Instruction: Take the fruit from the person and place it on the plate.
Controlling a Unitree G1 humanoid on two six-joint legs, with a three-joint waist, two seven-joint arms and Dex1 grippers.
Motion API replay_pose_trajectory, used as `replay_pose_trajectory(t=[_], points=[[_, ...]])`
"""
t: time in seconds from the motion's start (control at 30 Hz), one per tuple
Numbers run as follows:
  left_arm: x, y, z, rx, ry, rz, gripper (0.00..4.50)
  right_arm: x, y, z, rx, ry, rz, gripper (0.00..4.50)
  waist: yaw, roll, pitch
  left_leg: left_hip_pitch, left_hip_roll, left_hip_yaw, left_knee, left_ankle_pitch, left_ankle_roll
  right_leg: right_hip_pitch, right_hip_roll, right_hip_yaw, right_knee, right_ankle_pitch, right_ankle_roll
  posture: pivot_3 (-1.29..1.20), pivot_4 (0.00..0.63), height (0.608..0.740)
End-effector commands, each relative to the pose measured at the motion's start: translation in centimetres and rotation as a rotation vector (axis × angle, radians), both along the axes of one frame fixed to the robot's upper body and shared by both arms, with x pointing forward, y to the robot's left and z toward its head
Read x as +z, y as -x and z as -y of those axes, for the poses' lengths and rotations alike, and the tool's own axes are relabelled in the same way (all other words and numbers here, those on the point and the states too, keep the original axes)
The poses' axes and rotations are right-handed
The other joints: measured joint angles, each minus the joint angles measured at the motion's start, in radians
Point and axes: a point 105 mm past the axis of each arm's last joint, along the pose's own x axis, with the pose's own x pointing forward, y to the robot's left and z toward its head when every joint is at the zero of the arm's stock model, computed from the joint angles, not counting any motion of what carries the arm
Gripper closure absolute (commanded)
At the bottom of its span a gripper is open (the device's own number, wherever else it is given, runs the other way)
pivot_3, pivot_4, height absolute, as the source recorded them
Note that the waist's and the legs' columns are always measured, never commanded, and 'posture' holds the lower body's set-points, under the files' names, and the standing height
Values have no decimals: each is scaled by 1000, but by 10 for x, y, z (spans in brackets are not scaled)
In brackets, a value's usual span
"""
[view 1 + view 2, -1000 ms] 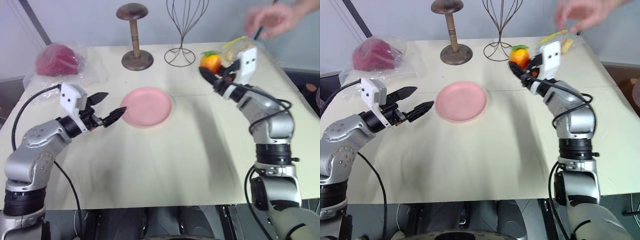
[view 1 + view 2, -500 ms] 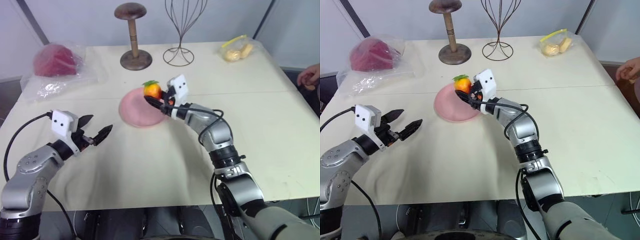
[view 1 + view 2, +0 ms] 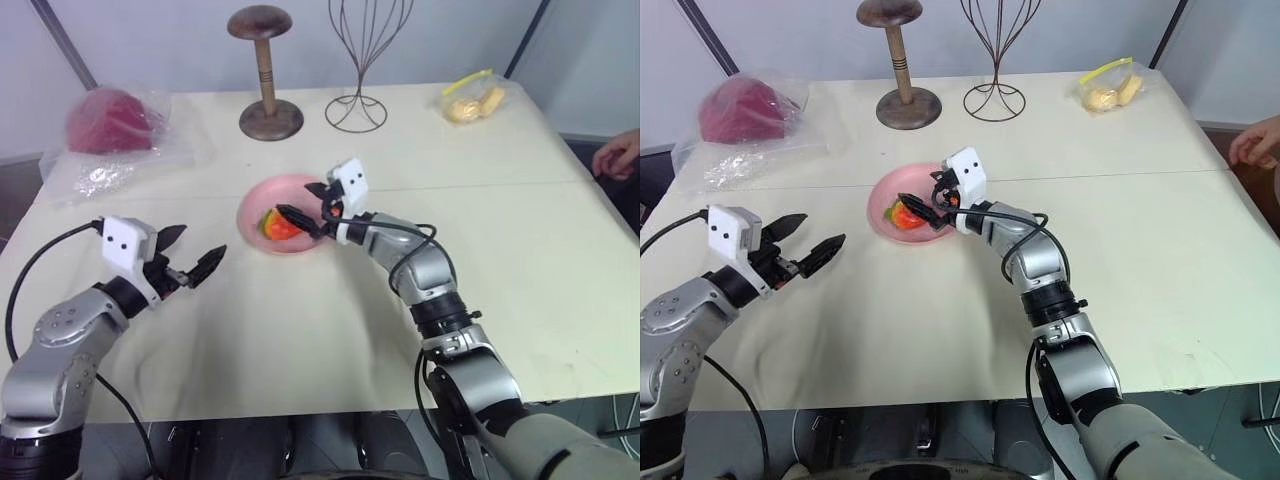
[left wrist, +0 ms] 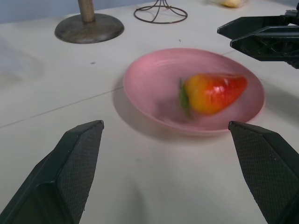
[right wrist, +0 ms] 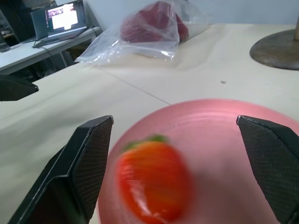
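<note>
The fruit (image 3: 278, 224), red-orange with a green top, lies on its side in the pink plate (image 3: 260, 196) at the table's middle, and looks blurred. My right gripper (image 3: 298, 203) hovers open just over the plate's right part, its fingers apart and off the fruit (image 5: 152, 179). In the left wrist view the fruit (image 4: 212, 92) rests in the plate (image 4: 154, 79), with the right gripper's black fingers beside it. My left gripper (image 3: 198, 245) stands open and empty, left of the plate and nearer to me. The person's hand (image 3: 618, 155) is at the far right edge.
At the back stand a wooden stand (image 3: 270, 118) and a wire stand (image 3: 357, 110). A dark red lump in clear plastic (image 3: 105, 122) lies back left. A clear bag of yellow items (image 3: 470, 100) lies back right. The table's near half is bare.
My right gripper carried the fruit from the person at the back right to the plate, then opened; the fruit now lies in the plate. The person's hand drew back. My left gripper sank a little.
</note>
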Motion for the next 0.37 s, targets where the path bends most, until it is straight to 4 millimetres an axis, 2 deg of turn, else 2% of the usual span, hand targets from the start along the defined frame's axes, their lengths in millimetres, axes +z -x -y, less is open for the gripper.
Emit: replay_pose_trajectory(t=[0.03,0.1,0.2,0.3,0.37], points=[[20,-2,-6,29,3,87,0,40,-1,8,-12,-40,126,28,1,0,0,0,0,0,0,0,0,0,0,0,0,0,0,0,150,740],[23,-5,-12,68,0,108,0,52,-3,24,-47,-42,162,28,1,0,0,0,0,0,0,0,0,0,0,0,0,0,0,0,150,740],[28,-10,-30,167,-15,152,0,64,-10,68,-162,20,231,28,4,0,0,0,0,0,0,0,0,0,0,0,0,0,0,0,150,740],[29,-11,-38,204,-4,172,0,68,-12,103,-246,58,255,28,4,0,0,0,-1,0,0,0,0,0,0,0,0,0,0,0,150,740],[29,-11,-39,215,15,177,0,70,-15,134,-339,74,264,28,4,0,0,0,0,0,0,0,0,0,0,0,0,0,0,0,150,740]])
